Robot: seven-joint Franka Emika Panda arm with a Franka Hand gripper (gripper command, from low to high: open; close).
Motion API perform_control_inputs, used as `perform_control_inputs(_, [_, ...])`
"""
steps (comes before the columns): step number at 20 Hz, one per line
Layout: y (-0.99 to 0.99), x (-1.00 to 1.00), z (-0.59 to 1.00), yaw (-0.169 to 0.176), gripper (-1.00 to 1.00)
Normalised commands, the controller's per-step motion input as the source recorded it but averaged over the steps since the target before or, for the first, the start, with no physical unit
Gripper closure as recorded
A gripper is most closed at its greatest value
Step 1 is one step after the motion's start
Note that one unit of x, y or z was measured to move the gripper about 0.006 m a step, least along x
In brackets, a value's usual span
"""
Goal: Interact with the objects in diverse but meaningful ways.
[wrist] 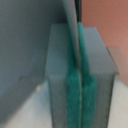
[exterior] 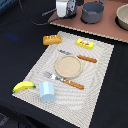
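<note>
My gripper (exterior: 63, 14) hangs at the back of the scene, just to the exterior view's left of the dark grey pot (exterior: 92, 12). In the wrist view its teal pads (wrist: 72, 100) are pressed together, and a thin grey strip (wrist: 71, 30) runs out from between them. I cannot tell what that strip belongs to. On the placemat (exterior: 100, 75) lie an orange-brown bread loaf (exterior: 51, 39), a flat yellow packet (exterior: 85, 44), a yellow banana (exterior: 23, 86) and a light blue cup (exterior: 46, 91). All of these are far from the gripper.
A tan plate (exterior: 68, 66) sits mid-mat, with a fork (exterior: 64, 80) in front of it and a knife (exterior: 80, 56) behind it. A pale bowl (exterior: 123, 16) stands at the back right on the brown board (exterior: 112, 30). A black cable (exterior: 35, 17) loops at the back left.
</note>
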Motion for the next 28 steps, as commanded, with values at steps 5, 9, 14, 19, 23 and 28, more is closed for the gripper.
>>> perform_control_inputs(5, [0.12, 0.00, -0.16, 0.001, 1.00])
perform_control_inputs(9, [0.02, -0.10, -0.17, 0.006, 1.00])
perform_control_inputs(14, [0.00, -0.14, -0.18, 0.002, 1.00])
perform_control_inputs(19, [-0.01, -0.26, -0.16, 0.000, 1.00])
perform_control_inputs(23, [-0.03, -0.31, -0.09, 0.002, 1.00])
perform_control_inputs(28, [0.00, -0.25, -0.03, 0.003, -1.00])
